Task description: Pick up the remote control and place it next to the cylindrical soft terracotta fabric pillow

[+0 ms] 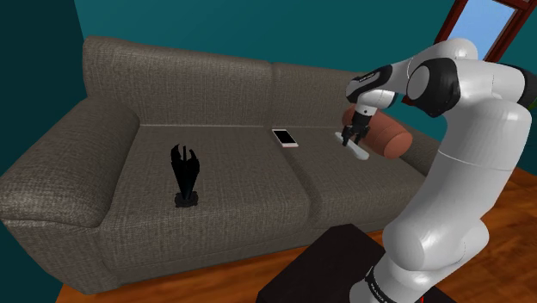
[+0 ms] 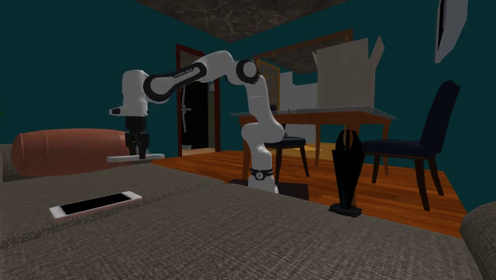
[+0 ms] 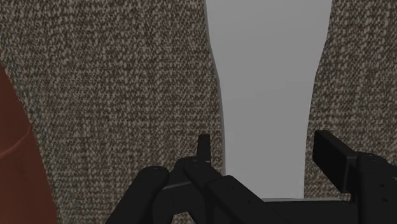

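The remote control (image 1: pixel 359 152) is a flat pale grey bar lying on the brown sofa seat (image 1: pixel 241 172), right beside the cylindrical terracotta pillow (image 1: pixel 392 138). My black gripper (image 1: pixel 349 139) hangs straight down over the remote's far end. In the wrist view the remote (image 3: pixel 270 95) runs between the fingers (image 3: pixel 203 149), which stand open on either side of it with a thin strip of fabric showing at one side. The pillow (image 3: pixel 16 165) is at the edge of that view. In the second exterior view the gripper (image 2: pixel 137 149) sits just above the remote (image 2: pixel 135 158), in front of the pillow (image 2: pixel 67 149).
A white phone with a dark screen (image 1: pixel 285 138) lies flat on the seat near the backrest. A black hand-shaped sculpture (image 1: pixel 184 176) stands on the left cushion. Dining table and chairs (image 2: pixel 397 135) stand on the wooden floor behind the stand.
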Robot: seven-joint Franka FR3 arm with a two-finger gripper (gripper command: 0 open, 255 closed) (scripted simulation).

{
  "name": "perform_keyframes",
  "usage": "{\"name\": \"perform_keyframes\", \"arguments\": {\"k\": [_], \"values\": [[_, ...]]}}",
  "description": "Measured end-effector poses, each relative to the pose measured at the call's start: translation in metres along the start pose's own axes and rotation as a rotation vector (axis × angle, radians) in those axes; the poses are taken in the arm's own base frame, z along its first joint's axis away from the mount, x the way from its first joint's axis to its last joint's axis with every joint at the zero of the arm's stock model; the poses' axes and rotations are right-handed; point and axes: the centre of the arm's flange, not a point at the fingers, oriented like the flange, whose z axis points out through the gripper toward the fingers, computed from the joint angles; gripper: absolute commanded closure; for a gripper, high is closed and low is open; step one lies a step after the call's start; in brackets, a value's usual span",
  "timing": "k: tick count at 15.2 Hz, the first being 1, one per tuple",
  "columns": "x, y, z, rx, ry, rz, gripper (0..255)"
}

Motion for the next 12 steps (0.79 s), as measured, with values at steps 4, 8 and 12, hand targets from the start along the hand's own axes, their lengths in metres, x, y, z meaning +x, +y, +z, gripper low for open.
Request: {"name": "perform_keyframes", "arguments": {"k": [4,8,12], "values": [[0.000,0.000,0.020,0.000,0.000,0.000,255],[-0.001,0.001,0.040,0.000,0.000,0.000,255],[-0.001,0.001,0.051,0.000,0.000,0.000,255]]}}
